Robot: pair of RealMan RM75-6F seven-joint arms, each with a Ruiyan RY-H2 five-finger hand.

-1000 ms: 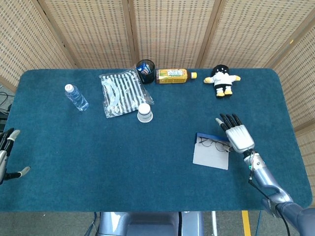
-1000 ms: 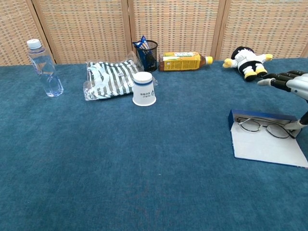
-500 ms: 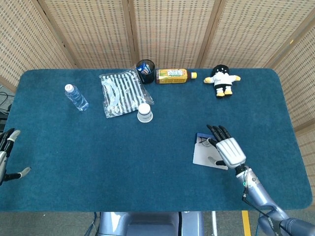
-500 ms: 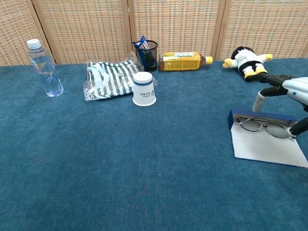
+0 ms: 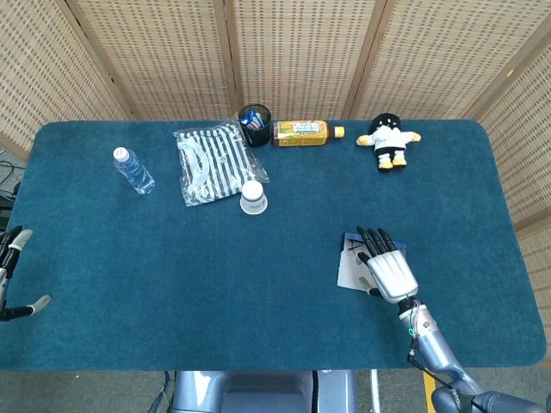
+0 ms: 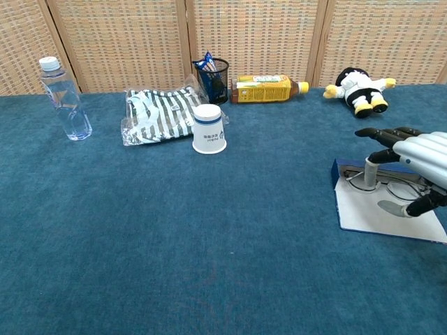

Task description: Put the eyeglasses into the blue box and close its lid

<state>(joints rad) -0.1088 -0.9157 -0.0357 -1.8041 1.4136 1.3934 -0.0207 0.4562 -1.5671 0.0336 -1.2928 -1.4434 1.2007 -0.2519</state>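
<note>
The worktop [image 6: 174, 251] wears matt, napped blue cloth. At upper left stands a clear glossy plastic bottle [image 6: 64, 100]. The right robot hand [image 6: 418, 157] has smooth silver shells with black fingers [image 6: 377, 133]. The eyeglasses [image 6: 387, 188] are thin wire-framed.

Bare carpet around blue box [image 6: 347, 168]; paper cup [image 6: 209, 128] well apart.

Water bottle [image 6: 64, 100], striped pouch [image 6: 160, 115], paper cup [image 6: 209, 128], pen holder [image 6: 213, 79], tea bottle [image 6: 267, 88], plush doll [image 6: 357, 89]
</note>
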